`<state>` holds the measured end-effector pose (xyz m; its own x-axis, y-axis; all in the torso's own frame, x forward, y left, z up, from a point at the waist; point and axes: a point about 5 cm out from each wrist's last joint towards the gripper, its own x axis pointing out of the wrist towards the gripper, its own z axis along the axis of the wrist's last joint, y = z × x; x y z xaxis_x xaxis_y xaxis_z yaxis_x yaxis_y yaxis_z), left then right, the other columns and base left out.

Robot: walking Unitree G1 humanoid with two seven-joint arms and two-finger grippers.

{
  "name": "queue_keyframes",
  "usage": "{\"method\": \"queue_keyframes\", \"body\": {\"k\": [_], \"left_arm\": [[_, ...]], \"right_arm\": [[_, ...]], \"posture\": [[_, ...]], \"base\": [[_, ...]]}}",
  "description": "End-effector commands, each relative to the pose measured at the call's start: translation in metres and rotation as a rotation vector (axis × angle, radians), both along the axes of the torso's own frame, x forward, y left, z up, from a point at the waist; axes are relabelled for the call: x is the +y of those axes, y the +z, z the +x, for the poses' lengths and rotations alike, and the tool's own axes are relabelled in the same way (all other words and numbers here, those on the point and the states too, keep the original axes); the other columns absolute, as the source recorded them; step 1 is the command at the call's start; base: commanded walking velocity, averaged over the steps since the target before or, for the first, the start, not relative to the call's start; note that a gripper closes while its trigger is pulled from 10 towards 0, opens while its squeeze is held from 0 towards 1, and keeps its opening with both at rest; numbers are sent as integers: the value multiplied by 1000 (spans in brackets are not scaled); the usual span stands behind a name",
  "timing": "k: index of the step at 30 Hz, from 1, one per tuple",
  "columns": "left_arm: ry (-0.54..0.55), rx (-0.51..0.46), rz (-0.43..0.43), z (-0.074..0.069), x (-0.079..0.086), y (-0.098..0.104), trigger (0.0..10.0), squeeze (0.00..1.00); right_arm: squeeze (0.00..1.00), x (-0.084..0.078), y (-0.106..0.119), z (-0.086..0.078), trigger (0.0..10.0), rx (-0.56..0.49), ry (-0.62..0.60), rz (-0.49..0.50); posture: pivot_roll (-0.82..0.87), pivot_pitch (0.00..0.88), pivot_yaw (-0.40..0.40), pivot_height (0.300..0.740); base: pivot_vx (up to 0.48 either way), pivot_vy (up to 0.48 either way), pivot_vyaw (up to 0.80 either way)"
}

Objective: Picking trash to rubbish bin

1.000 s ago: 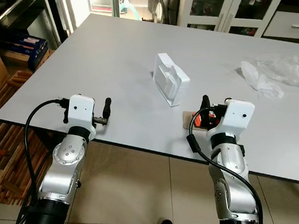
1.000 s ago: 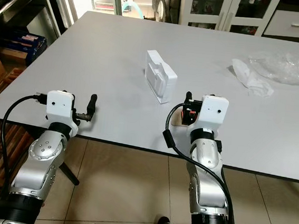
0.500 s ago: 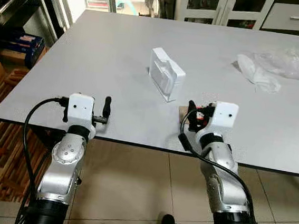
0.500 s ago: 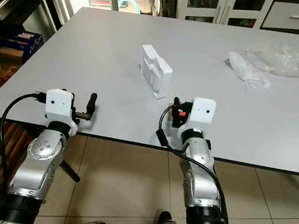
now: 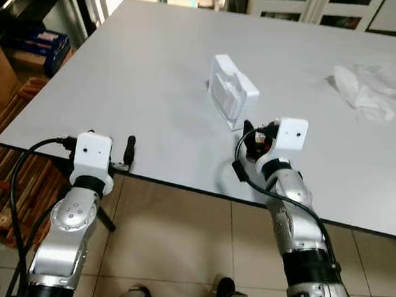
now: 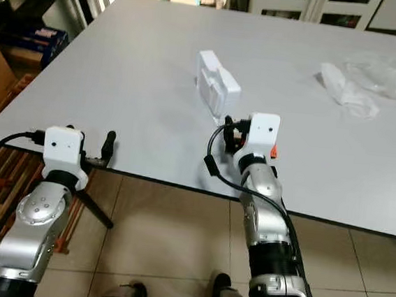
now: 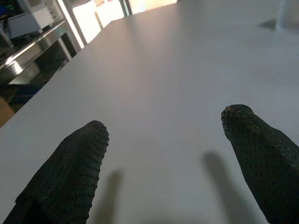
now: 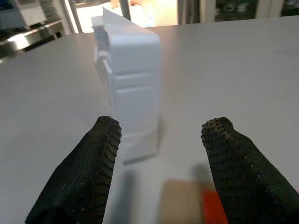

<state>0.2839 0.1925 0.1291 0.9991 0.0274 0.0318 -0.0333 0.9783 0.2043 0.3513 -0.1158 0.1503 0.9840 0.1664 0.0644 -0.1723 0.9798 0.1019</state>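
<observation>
Fingers of right gripper spread, aimed at white plastic tray at frame centre; advance w/ tray between pads, then close. Left gripper spread, idle at table edge.

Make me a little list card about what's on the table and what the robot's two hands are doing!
table: grey table, robot standing at its near edge
white box: white plastic box, near the middle, standing on its side
small card: tan and orange card, flat on the table below the right hand
wrappers: crumpled clear plastic at the far right
right hand: right hand, open, over the table, aimed at the white box
left hand: left hand, open, at the table edge, holding nothing
</observation>
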Motion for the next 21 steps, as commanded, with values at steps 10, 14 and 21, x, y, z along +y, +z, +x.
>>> {"method": "queue_keyframes", "body": {"k": [10, 14, 21], "left_arm": [[28, 15, 22, -11, 10, 2, 10000, 0], [34, 22, 26, -15, 11, 1, 10000, 0], [40, 34, 35, -19, 13, 3, 10000, 0]], "right_arm": [[0, 1, 3, 6, 10000, -19, 17, 24], [0, 1, 6, 9, 10000, -28, 21, 20], [0, 1, 9, 16, 10000, -39, 35, 29]], "posture": [[193, 257, 40, 740], [211, 276, 42, 740], [215, 279, 44, 740]], "base": [[0, 0, 0], [0, 0, 0], [0, 0, 0]]}}
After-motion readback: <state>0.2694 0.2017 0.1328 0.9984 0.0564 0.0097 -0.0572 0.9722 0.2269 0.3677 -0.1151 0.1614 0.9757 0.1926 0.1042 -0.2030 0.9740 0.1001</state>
